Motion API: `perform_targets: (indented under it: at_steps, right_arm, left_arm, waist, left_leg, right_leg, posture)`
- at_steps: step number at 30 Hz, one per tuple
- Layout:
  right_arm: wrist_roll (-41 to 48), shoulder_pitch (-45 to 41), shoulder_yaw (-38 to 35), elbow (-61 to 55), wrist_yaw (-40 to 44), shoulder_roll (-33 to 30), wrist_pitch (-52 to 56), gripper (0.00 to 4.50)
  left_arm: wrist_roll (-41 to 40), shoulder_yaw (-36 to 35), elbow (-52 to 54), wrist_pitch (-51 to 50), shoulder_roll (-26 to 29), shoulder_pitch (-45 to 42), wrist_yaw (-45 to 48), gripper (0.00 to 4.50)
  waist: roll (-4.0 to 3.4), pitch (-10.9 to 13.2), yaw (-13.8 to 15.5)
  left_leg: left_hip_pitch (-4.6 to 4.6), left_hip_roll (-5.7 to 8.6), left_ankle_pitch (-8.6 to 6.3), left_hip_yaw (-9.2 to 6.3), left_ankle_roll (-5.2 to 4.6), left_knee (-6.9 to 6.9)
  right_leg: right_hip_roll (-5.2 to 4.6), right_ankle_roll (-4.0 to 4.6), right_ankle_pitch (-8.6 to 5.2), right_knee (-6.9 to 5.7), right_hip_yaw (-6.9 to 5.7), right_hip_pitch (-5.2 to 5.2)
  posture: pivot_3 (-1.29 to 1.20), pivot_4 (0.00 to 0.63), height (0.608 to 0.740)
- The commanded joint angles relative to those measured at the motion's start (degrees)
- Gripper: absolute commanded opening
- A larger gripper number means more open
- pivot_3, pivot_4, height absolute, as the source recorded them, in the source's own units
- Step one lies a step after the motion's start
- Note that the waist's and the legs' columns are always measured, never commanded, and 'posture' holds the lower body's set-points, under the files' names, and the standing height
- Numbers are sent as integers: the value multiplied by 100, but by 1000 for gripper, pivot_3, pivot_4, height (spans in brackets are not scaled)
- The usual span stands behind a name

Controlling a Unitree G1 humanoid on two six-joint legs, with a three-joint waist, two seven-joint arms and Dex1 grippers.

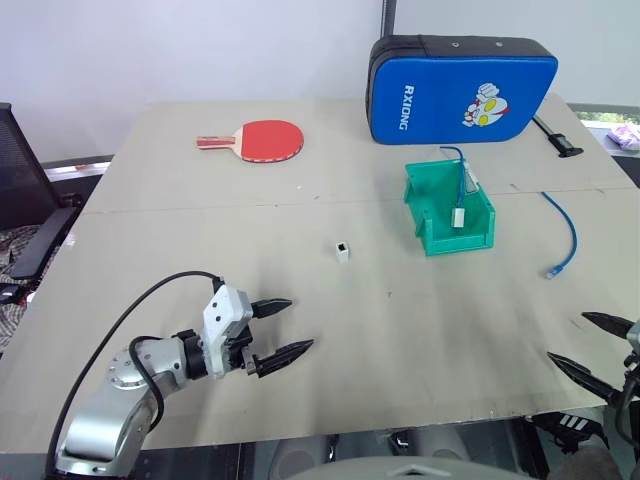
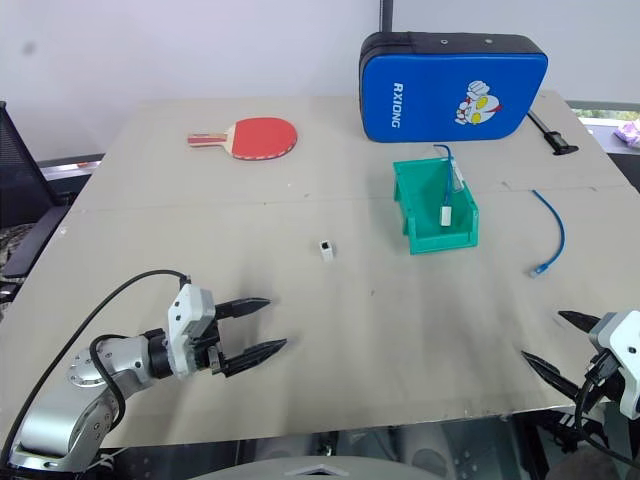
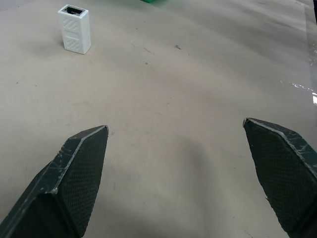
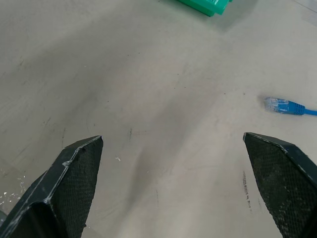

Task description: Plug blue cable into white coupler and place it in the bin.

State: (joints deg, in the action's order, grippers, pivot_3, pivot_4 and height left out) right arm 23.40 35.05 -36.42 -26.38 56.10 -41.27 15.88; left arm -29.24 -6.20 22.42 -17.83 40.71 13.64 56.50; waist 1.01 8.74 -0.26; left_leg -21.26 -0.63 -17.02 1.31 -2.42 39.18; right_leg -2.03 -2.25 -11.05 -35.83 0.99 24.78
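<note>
On the bench (image 1: 300, 200): matte beige sheet surface, faintly scuffed, seam running across the middle.
White coupler (image 1: 343, 251): tiny boxy plastic block, upright, dark socket opening on top, ribbed side faces; alone near mid-bench.
Blue cable (image 1: 566, 232): thin, glossy, gently curved, small clear plug at the near end; lying flat on the bench to the right of the bin, apart from it.
Bin (image 1: 425, 215): green moulded plastic, rectangular, tall walls, lower front; holding another blue lead with a white block.
Left gripper (image 1: 283, 328): two black tapered fingers with cross-hatched pads, spread wide, gripping nothing, pointing toward the right; coupler ahead of it and farther up the bench, well apart.
Right gripper (image 2: 560, 343): same black pointed fingers, splayed wide and empty, at the near right edge; cable plug ahead of it, near but not touching.
Far side: red-faced paddle (image 1: 258, 140) with wooden handle lying flat; blue padded case (image 1: 460, 90) with black trim, standing on edge behind the bin.
</note>
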Motion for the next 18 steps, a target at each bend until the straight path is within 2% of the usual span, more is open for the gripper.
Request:
perform_targets:
  at_steps: [1, 4, 7, 9, 11, 13, 15, 17, 18]
  right_arm:
    - [170, -162, -219, -96, -129, -114, 207, 4500]
    - [531, -789, -231, -224, -740, -320, 1252, 4500]
    - [557, -1205, -147, -132, -933, -637, 1808, 4500]
    - [401, -1367, 29, 33, -628, -1015, 1680, 4500]
    - [-208, -1557, 432, 527, -84, -1764, 988, 4500]
    - [-652, -1704, 777, 1017, 327, -2286, 272, 4500]
    - [-858, -2140, 1256, 1634, 783, -2758, -262, 3947]
    - [-1481, -2994, 2154, 2536, 1193, -3187, -1327, 3318]
    - [-1790, -3454, 2586, 2981, 1368, -3267, -1865, 2749]
  left_arm:
    - [-453, -109, 338, -347, -204, -199, -395, 4467]
    - [-1607, -265, 828, -1469, -625, -487, -1296, 4467]
    - [-1946, -180, 1066, -1893, -668, -602, -1523, 4467]
    - [-1708, 23, 1231, -1743, -547, -647, -1350, 4467]
    - [-1097, 332, 1330, -1193, -286, -665, -847, 4467]
    - [-853, 480, 1319, -895, -161, -684, -581, 4467]
    - [-823, 526, 1261, -754, -182, -722, -502, 4500]
    - [-753, 581, 1219, -604, -171, -755, -346, 4500]
    - [-710, 602, 1210, -541, -155, -754, -271, 4500]
  waist:
    - [-1, 1, 0]
    - [11, 15, -10]
    - [9, 13, -13]
    - [7, 15, -8]
    - [0, 22, -9]
    - [-3, 24, -18]
    - [3, 27, -22]
    - [8, 40, -46]
    - [-2, 50, -43]
  left_leg:
    - [0, 0, 0, 0, 0, 0]
    - [-2, 0, 0, 2, 0, 4]
    - [1, 1, 0, 2, -1, 8]
    - [0, 3, 0, -1, -1, 0]
    - [0, 5, 0, -6, -1, -3]
    - [3, 11, 0, 7, -1, -6]
    - [4, 11, 1, 11, -1, -6]
    - [6, 8, 1, 13, -1, -4]
    - [16, 6, 1, 26, -1, -2]
  right_leg:
    - [0, 0, 0, 0, 0, 0]
    - [-9, -1, 1, 0, 3, -1]
    - [-5, -2, 3, -4, 4, -3]
    - [5, 0, 1, -4, 2, -1]
    - [15, 1, 1, -4, 0, -1]
    - [15, 2, 0, 3, 11, 0]
    - [12, 2, 0, 6, 13, -2]
    - [12, 1, 0, 7, 14, -2]
    - [12, 1, 1, 7, 21, -3]
  posture:
    - [0, 150, 740]
    - [0, 150, 740]
    - [0, 150, 740]
    - [0, 150, 740]
    - [0, 150, 740]
    - [0, 150, 740]
    - [0, 150, 740]
    - [0, 150, 740]
    - [0, 150, 740]
